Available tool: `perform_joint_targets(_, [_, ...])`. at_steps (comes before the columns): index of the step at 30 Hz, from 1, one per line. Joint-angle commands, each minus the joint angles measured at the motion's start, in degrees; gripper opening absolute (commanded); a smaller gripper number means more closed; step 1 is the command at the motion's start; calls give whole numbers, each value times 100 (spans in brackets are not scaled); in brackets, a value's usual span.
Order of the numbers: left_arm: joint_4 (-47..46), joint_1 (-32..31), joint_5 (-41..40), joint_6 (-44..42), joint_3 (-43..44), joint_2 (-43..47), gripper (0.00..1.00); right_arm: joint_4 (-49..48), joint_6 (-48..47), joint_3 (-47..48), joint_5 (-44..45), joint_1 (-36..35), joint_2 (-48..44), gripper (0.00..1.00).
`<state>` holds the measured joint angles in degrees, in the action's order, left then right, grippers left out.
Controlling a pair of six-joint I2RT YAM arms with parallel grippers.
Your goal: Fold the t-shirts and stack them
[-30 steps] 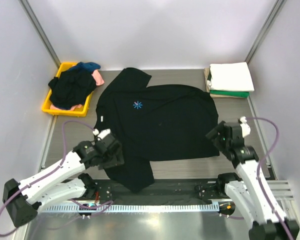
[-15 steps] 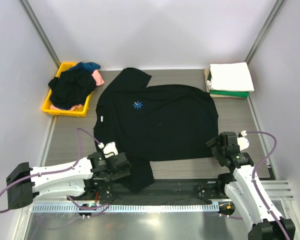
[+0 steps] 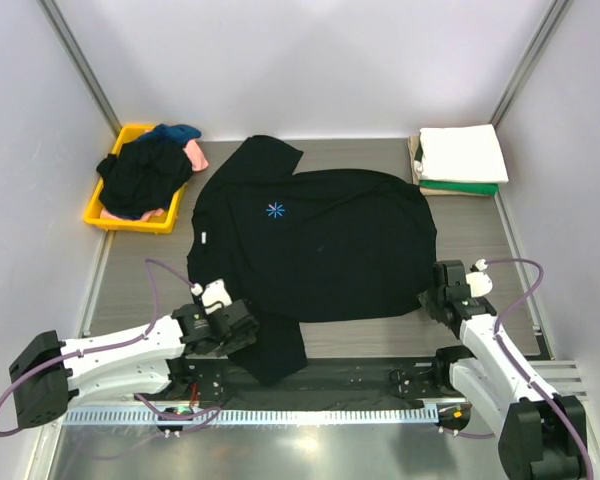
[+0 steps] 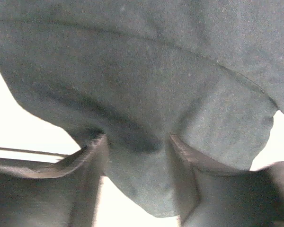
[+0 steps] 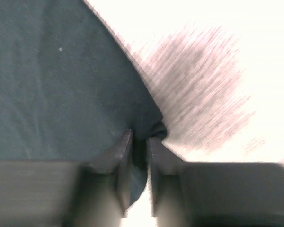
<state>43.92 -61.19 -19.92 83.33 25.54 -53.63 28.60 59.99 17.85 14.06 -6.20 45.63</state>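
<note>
Clamping black t-shirt (image 3: 320, 240) corner now, right fingers (image 5: 120, 156)

No words or numbers can be read anywhere. The only sign is a small light-blue star shape (image 3: 275, 210) with thin rays. It is printed on the chest of the big black t-shirt (image 3: 330, 250), which lies spread over the middle of the worktop (image 3: 140, 275). A tiny white tag (image 3: 206, 237) sits at the shirt's edge on the left side. It is too small to read.
</note>
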Motion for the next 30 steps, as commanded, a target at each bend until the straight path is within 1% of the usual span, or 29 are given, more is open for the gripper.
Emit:
perform_joint_targets(1, [-384,54,-302,17,-277,-52,49,-171,4,-80,167,13,35,20])
perform_joint_targets(2, [-463,63,-310,25,-304,-51,44,-153,4,-88,141,13,-18,10])
perform_joint_targets(3, [-507,63,-337,25,-330,-43,38,-127,48,-114,114,13,-80,7])
perform_joint_targets(4, [-516,72,-372,17,-339,-51,27,-118,57,-132,27,22,-159,5])
perform_joint_targets(6, [-455,72,-495,-27,-261,10,15,-39,66,-176,-70,13,-387,2])
perform_joint_targets(7, [-376,72,-530,-53,-243,45,5,40,66,-168,-97,22,-457,1])
perform_joint_targets(8, [-297,72,-565,-80,-199,89,0,180,57,-159,-132,5,-650,1])
perform_joint_targets(11, [168,72,-671,-167,47,361,0,566,-4,-45,-149,13,-1036,1])
perform_joint_targets(15, [924,72,-881,-360,731,660,0,1121,-75,263,-158,13,-1502,1])
perform_joint_targets(17, [1223,81,-969,-466,987,774,0,1253,-118,491,-150,13,-1583,1])
perform_joint_targets(20, [1224,264,-1049,-1001,1566,705,0,1262,-250,912,-71,22,-1364,1])
perform_joint_targets(22, [1076,729,-848,-1677,1795,521,0,1175,-364,1280,87,13,-908,1])
perform_joint_targets(23, [996,957,-707,-1906,2014,241,0,1070,-426,1405,122,13,-732,1])
perform_joint_targets(24, [900,1456,-575,-2178,2112,108,0,990,-548,1519,184,13,-539,1])
perform_joint_targets(25, [620,1713,-217,-2659,2200,-50,0,885,-610,1720,202,22,-189,1])
perform_joint_targets(26, [505,1968,-75,-2908,2427,-365,0,684,-646,1827,219,13,41,1])
perform_joint_targets(27, [312,2405,66,-3084,2569,-577,0,595,-733,1932,272,22,243,1])
perform_joint_targets(28, [223,2610,172,-3434,2718,-762,0,403,-777,2142,316,13,680,1])
perform_joint_targets(29, [144,2812,364,-3577,3033,-963,0,296,-795,2248,334,13,893,1])
perform_joint_targets(30, [82,3145,445,-3700,3219,-1453,0,173,-839,2345,334,13,1113,1])
